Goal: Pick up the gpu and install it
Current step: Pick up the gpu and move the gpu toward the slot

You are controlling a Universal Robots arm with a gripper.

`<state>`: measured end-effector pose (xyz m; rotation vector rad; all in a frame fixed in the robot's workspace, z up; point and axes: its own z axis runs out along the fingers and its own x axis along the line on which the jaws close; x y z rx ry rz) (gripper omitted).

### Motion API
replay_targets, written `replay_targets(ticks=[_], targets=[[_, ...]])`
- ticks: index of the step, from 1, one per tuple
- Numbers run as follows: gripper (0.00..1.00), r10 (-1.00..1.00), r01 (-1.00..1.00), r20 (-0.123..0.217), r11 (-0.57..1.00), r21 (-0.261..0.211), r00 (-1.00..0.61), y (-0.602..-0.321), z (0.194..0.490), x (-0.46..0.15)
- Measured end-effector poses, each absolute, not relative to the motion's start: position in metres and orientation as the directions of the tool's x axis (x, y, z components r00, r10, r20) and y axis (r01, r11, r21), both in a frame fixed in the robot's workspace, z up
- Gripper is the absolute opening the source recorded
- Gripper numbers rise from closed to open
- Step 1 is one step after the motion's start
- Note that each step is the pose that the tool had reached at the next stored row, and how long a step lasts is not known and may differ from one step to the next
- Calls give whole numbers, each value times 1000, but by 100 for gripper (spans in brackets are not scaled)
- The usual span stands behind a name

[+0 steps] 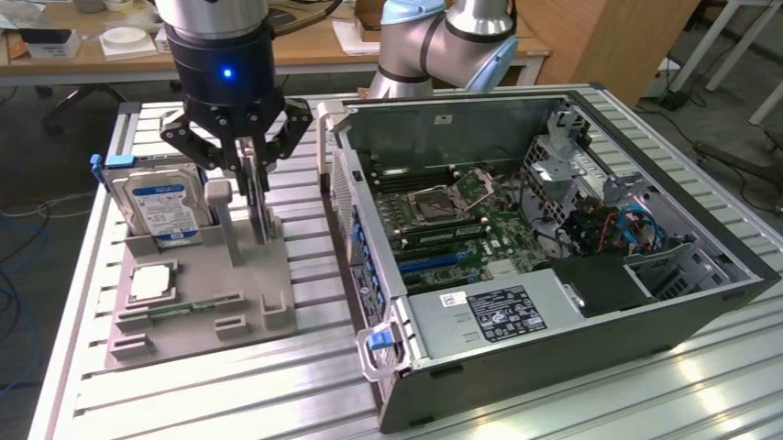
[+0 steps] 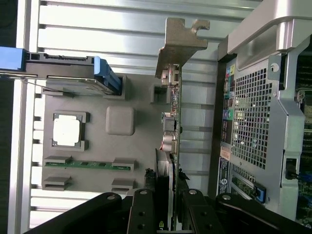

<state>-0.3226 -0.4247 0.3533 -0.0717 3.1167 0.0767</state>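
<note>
exterior view, upper left: gripper (image 1: 252, 172) closed on the upright gpu (image 1: 259, 215) at the grey holder tray (image 1: 196, 307), hard drive (image 1: 159, 206) just beside; open computer case (image 1: 685, 275) at right.

Ribbed metal tabletop (image 1: 220, 394) gleams beneath a matt grey plastic fixture (image 1: 202, 275); the gpu (image 2: 174, 102)'s bracket (image 2: 180, 41) is dull bare metal.

A slatted metal table (image 1: 183, 394) carries two things. In the exterior view a grey holder tray (image 1: 233, 275) lies at nine o'clock, and an open computer case (image 1: 551, 362) lies just beside it at three o'clock.
</note>
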Motion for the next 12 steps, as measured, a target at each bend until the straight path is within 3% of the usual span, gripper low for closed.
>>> replay_targets(ticks=[12], targets=[[27, -45, -47, -24, 998, 49, -999, -425, 363, -323]])
